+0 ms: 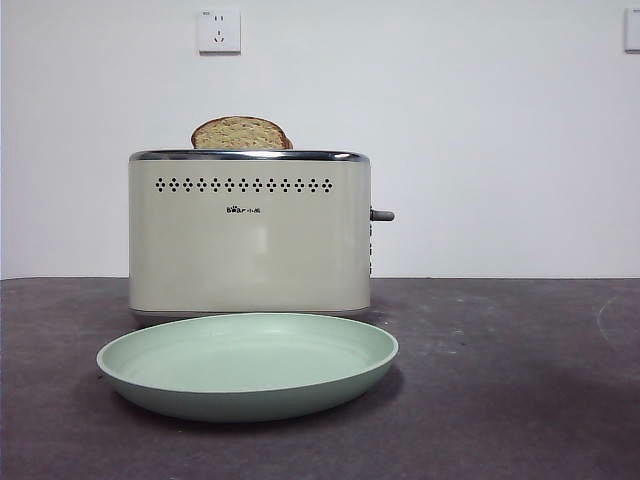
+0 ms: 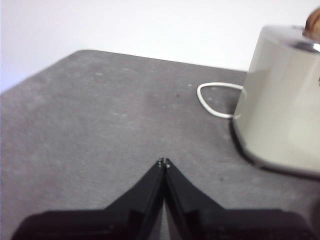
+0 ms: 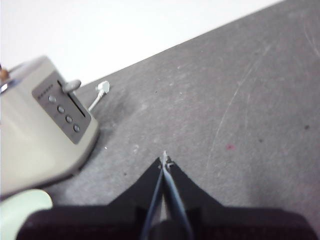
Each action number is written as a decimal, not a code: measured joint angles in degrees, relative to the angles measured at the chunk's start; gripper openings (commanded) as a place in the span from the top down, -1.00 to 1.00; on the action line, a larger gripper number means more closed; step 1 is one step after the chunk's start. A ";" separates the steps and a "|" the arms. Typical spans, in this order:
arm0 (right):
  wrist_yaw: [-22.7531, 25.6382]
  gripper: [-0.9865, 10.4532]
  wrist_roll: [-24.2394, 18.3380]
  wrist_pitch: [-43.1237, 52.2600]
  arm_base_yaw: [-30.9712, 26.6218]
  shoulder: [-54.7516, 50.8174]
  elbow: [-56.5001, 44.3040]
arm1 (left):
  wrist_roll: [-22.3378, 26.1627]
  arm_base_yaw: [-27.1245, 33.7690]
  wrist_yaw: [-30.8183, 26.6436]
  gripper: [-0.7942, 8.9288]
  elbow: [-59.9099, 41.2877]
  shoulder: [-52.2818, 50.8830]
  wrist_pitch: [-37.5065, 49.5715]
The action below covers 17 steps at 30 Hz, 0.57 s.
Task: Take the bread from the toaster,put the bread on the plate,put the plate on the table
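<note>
The cream toaster (image 1: 249, 235) stands on the dark grey table (image 1: 500, 380). The bread (image 1: 240, 133) sticks up from its top, only its rounded upper part showing. The mint-green plate (image 1: 248, 365) lies on the table just in front of the toaster, with nothing on it. My left gripper (image 2: 163, 162) is shut and empty above the table beside the toaster's end (image 2: 280, 100); a bit of bread (image 2: 314, 22) shows there. My right gripper (image 3: 164, 159) is shut and empty above the table near the toaster's lever end (image 3: 45, 125); the plate's edge (image 3: 22, 212) shows there.
A white power cord (image 2: 212, 102) loops on the table behind the toaster, and its plug (image 3: 102, 87) lies near the lever side. A wall socket (image 1: 219, 31) is on the white wall behind. Neither arm shows in the front view.
</note>
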 measured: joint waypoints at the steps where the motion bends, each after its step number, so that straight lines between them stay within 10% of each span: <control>1: -0.11 0.83 1.70 0.00 0.00 0.00 0.00 | -2.16 0.00 0.48 0.85 0.00 0.00 0.00; 9: -10.38 0.85 10.82 -0.96 0.00 1.84 2.45 | -11.85 0.00 16.22 0.85 2.36 0.52 -2.62; 17: -17.00 0.85 8.11 -0.87 0.00 13.40 15.34 | -13.03 0.00 19.71 0.85 20.59 11.10 -6.80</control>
